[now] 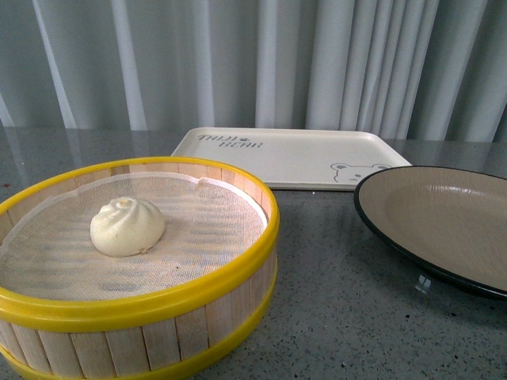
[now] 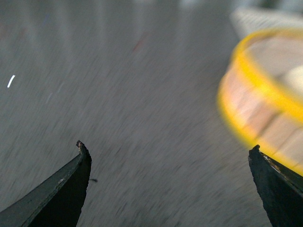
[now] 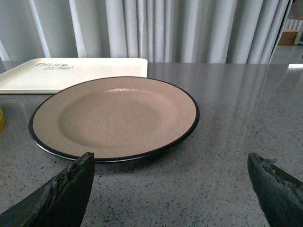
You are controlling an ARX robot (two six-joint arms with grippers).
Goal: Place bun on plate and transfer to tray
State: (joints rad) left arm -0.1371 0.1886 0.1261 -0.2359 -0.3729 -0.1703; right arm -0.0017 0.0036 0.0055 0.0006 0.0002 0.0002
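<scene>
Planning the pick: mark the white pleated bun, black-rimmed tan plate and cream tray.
White pleated bun [image 1: 127, 227]: front view, dome side.
Black-rimmed tan plate [image 3: 113, 116]: right wrist view, bare centre.
Cream rectangular tray [image 1: 293, 154]: front view, bare middle.

Front cam: low, facing curtain [image 1: 238, 63], plate [image 1: 444, 214] close at right. Right wrist: low over table [image 3: 227, 142], plate just ahead, tray [image 3: 71, 75] behind it; both shared with front. Left wrist: blurred, near basket [image 2: 251, 71] left of plate.
</scene>
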